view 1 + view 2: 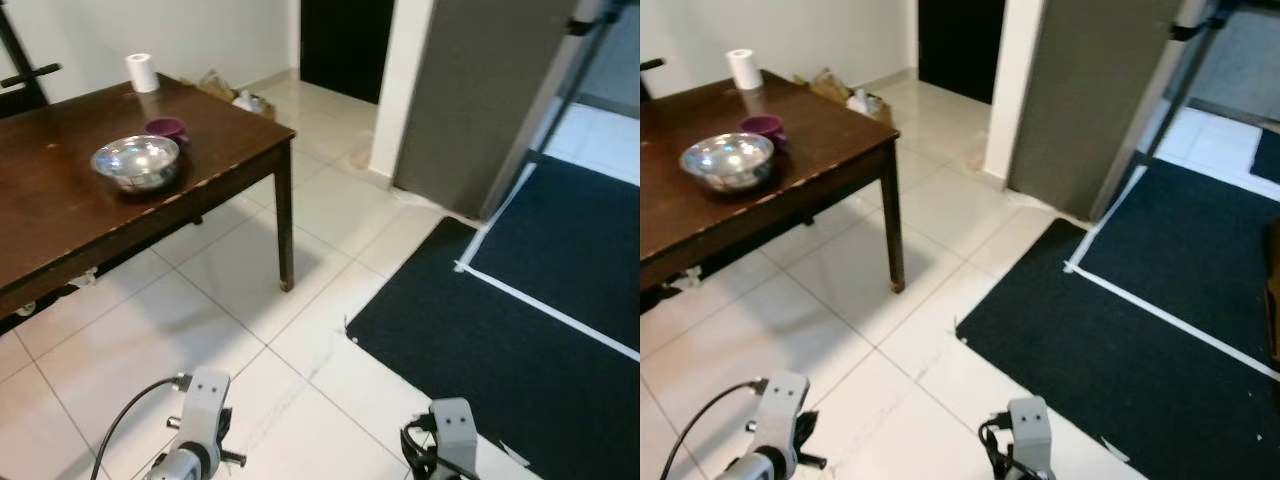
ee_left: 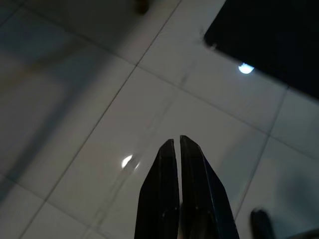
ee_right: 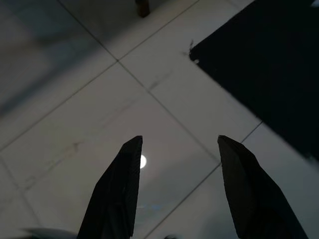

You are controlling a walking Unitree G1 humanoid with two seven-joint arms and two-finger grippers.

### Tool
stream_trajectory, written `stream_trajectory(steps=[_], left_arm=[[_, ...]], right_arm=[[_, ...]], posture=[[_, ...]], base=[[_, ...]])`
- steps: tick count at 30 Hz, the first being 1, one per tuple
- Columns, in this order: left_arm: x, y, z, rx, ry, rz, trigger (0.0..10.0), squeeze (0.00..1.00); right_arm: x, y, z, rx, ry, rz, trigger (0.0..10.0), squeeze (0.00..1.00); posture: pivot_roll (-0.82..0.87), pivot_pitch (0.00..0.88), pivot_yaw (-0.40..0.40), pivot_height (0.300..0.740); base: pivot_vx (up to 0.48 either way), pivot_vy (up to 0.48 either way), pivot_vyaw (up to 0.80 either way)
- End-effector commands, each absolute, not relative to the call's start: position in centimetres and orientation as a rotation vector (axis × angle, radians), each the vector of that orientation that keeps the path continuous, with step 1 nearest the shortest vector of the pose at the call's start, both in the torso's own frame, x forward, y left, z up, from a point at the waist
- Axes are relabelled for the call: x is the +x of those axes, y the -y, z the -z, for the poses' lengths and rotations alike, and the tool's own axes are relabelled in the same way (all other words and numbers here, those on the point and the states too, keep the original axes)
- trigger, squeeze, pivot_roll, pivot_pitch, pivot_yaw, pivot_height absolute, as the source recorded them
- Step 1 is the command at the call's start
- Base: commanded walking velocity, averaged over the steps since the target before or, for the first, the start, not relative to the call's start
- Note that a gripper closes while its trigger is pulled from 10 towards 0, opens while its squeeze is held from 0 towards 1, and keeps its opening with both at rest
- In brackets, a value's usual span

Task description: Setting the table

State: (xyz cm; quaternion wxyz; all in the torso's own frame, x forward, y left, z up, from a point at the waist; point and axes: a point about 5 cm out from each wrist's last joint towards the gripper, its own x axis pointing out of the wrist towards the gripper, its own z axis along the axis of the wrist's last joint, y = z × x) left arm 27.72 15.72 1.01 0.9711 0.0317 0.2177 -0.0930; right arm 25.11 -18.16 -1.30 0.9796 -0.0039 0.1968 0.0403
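A dark wooden table (image 1: 60, 210) stands at the left. On it sit a shiny metal bowl (image 1: 137, 161), a small purple mug (image 1: 166, 128) just behind it, and a white paper roll (image 1: 142, 72) near the far edge. Both arms hang low over the tiled floor, well short of the table. My left gripper (image 2: 177, 142) is shut, its two black fingers pressed together with nothing between them. My right gripper (image 3: 179, 142) is open, its fingers (image 3: 119, 184) spread wide above bare tile.
A dark carpet (image 1: 520, 330) with white tape lines covers the floor to the right. A grey wall panel (image 1: 480, 100) and a dark doorway (image 1: 345, 45) lie ahead. Bags and clutter (image 1: 235, 93) sit on the floor behind the table. A tripod leg (image 1: 575, 70) stands at the far right.
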Motion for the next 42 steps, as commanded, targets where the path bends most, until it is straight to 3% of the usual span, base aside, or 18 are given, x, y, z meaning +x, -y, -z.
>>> stream_trajectory(steps=[1,42], left_arm=[[27.0,-16.45,-0.17,0.073,-0.483,0.17,10.0,0.0],[26.97,-16.51,-0.12,0.074,-0.488,0.165,10.0,0.0]], right_arm=[[24.66,17.74,1.78,-0.004,-0.416,-0.093,10.0,0.0],[24.62,17.69,1.88,0.004,-0.42,-0.089,10.0,0.0]], posture=[[0.01,0.106,0.03,0.74],[0.01,0.113,0.034,0.74]], base=[[0.0,0.0,0.8],[0.0,0.0,0.8]])
